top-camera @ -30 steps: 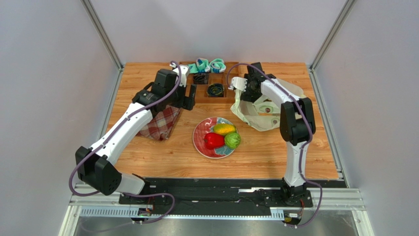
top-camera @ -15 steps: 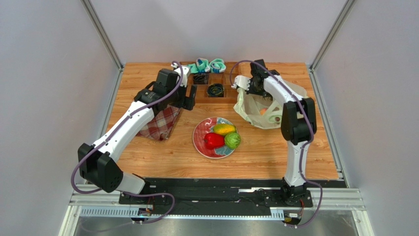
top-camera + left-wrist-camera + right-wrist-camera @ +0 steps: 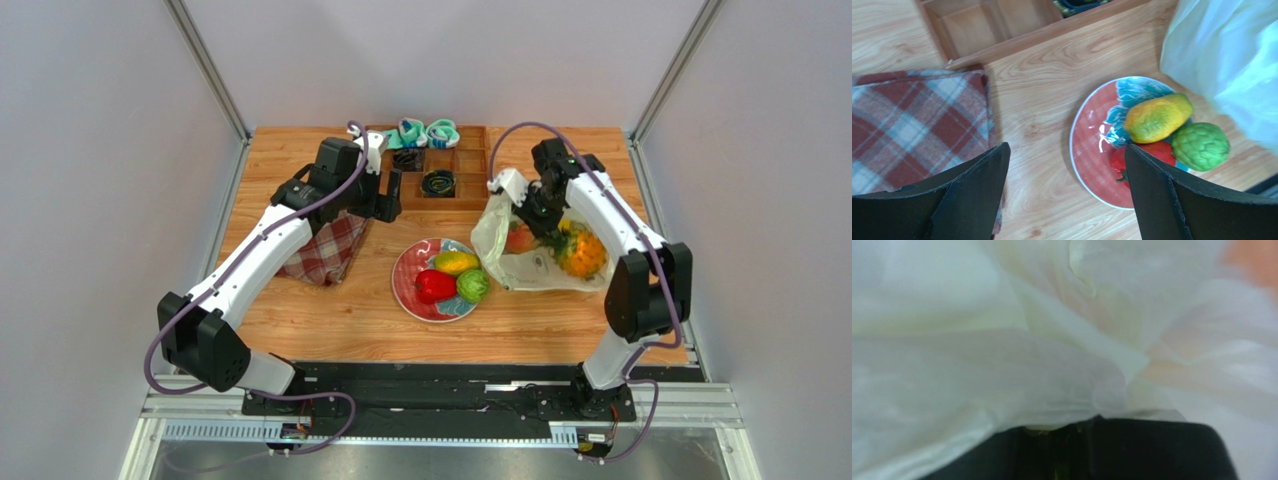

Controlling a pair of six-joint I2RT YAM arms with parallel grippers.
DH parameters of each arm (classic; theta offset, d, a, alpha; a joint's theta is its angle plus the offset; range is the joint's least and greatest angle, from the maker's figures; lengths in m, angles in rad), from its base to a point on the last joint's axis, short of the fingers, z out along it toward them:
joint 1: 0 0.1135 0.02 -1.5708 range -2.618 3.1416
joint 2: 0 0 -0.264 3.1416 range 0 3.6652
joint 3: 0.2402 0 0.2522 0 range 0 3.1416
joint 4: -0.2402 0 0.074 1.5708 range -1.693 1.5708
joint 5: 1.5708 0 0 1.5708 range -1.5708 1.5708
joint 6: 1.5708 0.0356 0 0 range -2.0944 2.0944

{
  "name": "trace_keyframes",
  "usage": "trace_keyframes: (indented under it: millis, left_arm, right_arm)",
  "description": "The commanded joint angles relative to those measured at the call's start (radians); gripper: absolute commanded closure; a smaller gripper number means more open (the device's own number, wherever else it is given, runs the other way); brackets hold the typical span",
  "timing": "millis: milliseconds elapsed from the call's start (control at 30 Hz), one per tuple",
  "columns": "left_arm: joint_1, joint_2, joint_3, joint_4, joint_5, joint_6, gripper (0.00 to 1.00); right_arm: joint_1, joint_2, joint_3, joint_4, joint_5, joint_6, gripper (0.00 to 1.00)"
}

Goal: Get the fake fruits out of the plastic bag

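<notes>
The plastic bag (image 3: 520, 268) is crumpled right of the plate (image 3: 408, 290). A pineapple (image 3: 583, 255) with a green crown and a reddish fruit (image 3: 518, 238) show at the bag. My right gripper (image 3: 541, 220) is down at the bag's top, shut, with white film (image 3: 1002, 365) bunched at its closed jaws (image 3: 1077, 427). On the plate sit a yellow mango (image 3: 1157, 117), a red pepper (image 3: 434, 286) and a green round fruit (image 3: 1200, 146). My left gripper (image 3: 1067, 150) hangs open and empty above bare wood, between the plaid cloth and the plate (image 3: 1092, 150).
A red-and-white plaid cloth (image 3: 330, 250) lies left of the plate, under the left arm. A wooden compartment tray (image 3: 470, 165) stands at the back, with teal-and-white socks (image 3: 425, 132) on its far edge. Grey walls close in both sides.
The right arm swung right and nearer, and its gripper went from open to shut at the bag. The bag is now pulled up, and the pineapple shows. The left arm has not moved.
</notes>
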Motion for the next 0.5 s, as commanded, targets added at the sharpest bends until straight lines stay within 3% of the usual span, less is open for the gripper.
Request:
trace_keyframes:
  millis: [0, 100, 133, 167, 267, 433, 467]
  left_arm:
    - [0.006, 0.004, 0.044, 0.036, 0.222, -0.027, 0.06]
    - [0.004, 0.010, 0.022, 0.074, 0.441, -0.054, 0.06]
    - [-0.002, 0.010, 0.007, 0.085, 0.468, -0.064, 0.06]
    - [-0.005, 0.010, 0.002, 0.098, 0.485, -0.074, 0.06]
    - [-0.010, 0.018, -0.004, 0.105, 0.482, -0.076, 0.07]
    - [-0.010, 0.033, 0.034, 0.085, 0.430, -0.059, 0.07]
    - [-0.010, 0.035, 0.036, 0.083, 0.429, -0.056, 0.07]
  right_arm:
    - [-0.024, 0.039, -0.101, -0.052, -0.052, 0.175, 0.88]
    - [-0.024, 0.010, -0.095, -0.041, -0.073, 0.217, 0.86]
    - [-0.024, 0.001, -0.092, -0.041, -0.081, 0.227, 0.83]
    - [-0.024, -0.017, -0.092, -0.042, -0.086, 0.231, 0.71]
    - [-0.019, -0.031, -0.130, -0.038, -0.040, 0.232, 0.57]
    - [-0.019, -0.114, -0.281, 0.000, -0.012, 0.180, 0.46]
    - [-0.019, -0.134, -0.309, 0.019, -0.012, 0.178, 0.39]
